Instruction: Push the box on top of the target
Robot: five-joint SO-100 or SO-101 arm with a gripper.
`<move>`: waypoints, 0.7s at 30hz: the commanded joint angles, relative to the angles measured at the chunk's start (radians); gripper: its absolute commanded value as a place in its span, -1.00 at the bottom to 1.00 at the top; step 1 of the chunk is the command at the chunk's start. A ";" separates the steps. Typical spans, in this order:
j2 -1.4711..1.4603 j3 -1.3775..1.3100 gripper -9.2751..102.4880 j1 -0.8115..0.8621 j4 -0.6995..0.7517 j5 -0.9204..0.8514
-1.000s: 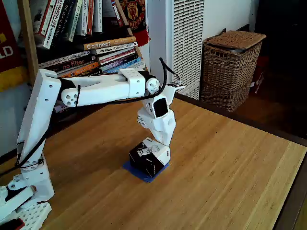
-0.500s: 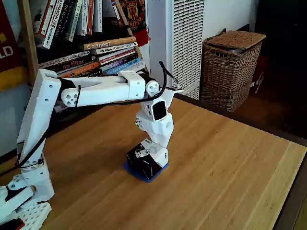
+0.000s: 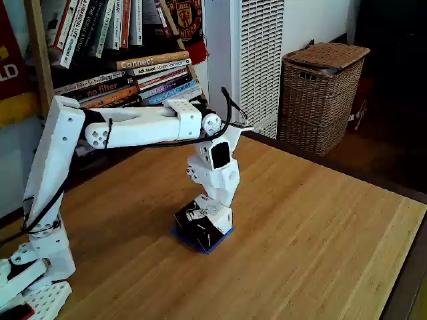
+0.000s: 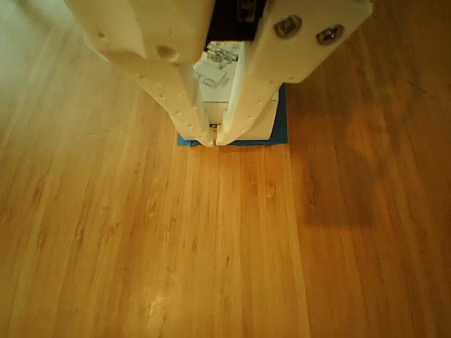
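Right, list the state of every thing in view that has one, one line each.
pincer: shut, tips down at the box's edge
box: upright, sitting on the target
target: flat on the table, mostly covered, blue edge showing
wicker basket: lid closed

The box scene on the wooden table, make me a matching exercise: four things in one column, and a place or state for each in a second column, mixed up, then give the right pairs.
Things:
1. box
2. target
3. gripper
4. wicker basket

Places or states:
A. blue tape lying flat under the box
B. on the floor beyond the table
C. fingers closed together, tips down by the box
D. on the table, sitting on the blue tape

Pairs: 1-D, 2-A, 3-C, 4-B
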 commanded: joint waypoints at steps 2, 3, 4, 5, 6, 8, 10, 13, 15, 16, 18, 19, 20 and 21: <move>0.060 -0.074 -0.83 -0.005 -0.003 0.072; 0.064 -0.081 -0.83 -0.006 -0.003 0.089; 0.074 -0.083 -0.83 -0.009 -0.006 0.106; 0.087 -0.083 -0.83 -0.011 -0.014 0.127; 0.106 -0.080 -0.83 -0.012 -0.023 0.141; 0.140 -0.078 -0.83 -0.012 -0.034 0.176; 0.172 -0.084 -0.83 -0.012 -0.035 0.224; 0.233 -0.066 -0.83 -0.006 -0.041 0.285; 0.285 -0.031 -0.83 -0.005 -0.061 0.330; 0.311 -0.009 -0.83 -0.003 -0.067 0.341; 0.365 0.046 -0.79 -0.005 -0.094 0.373; 0.396 0.077 -0.77 -0.008 -0.109 0.402; 0.426 0.106 -0.74 -0.011 -0.118 0.433; 0.457 0.133 -0.71 -0.014 -0.127 0.449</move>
